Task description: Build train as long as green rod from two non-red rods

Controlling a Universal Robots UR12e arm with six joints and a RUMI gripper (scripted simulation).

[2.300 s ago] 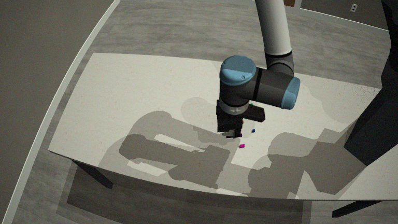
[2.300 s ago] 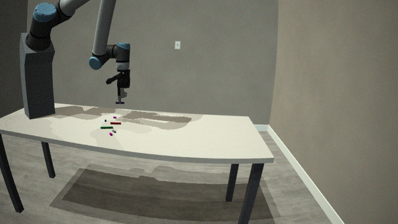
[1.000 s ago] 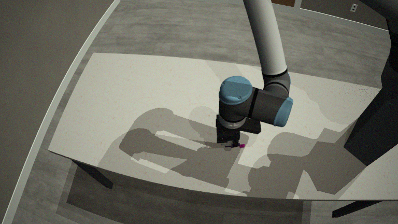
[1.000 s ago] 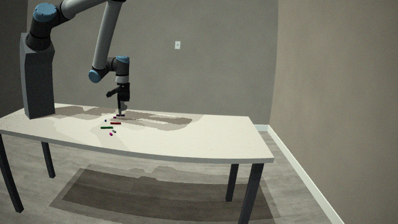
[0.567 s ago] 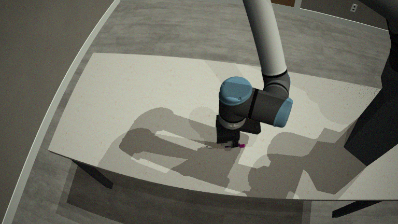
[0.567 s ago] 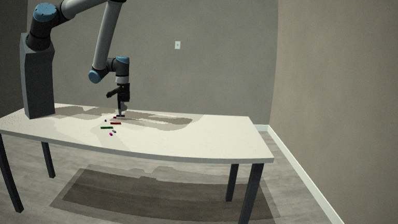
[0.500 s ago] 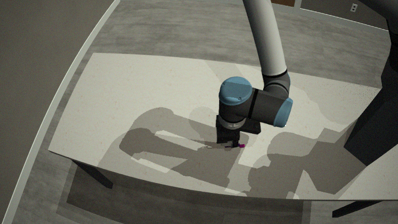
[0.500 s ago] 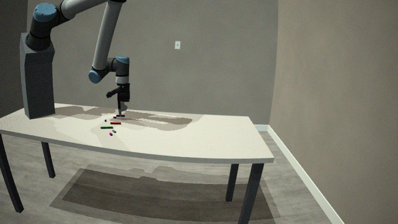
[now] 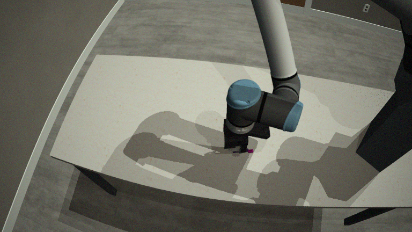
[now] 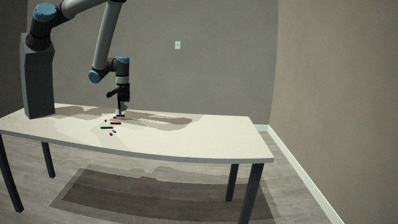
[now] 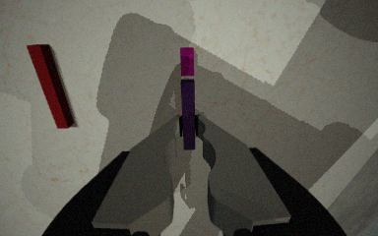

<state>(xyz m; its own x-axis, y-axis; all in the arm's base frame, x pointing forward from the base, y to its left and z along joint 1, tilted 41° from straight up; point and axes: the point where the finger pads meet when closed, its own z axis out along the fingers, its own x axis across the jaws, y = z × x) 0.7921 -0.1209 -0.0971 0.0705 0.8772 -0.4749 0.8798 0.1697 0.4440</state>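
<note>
The table [image 9: 136, 89] [image 10: 190, 142] [image 11: 246, 29] has the train spot by its long edge, on the far side in the exterior view. There the pincer [image 9: 243, 150] [image 10: 119, 115] [image 11: 188, 116] is clamped on the purple rod [image 9: 235, 152] [image 10: 122, 115] [image 11: 188, 98]. It looks light, hard and not bendy. Pinch its long sides near the middle, or it may swing. I can't tell if it touches down. The magenta rod [image 9: 250, 150] [image 10: 114, 117] [image 11: 187, 61], small and easily bumped, sits just past its end.
</note>
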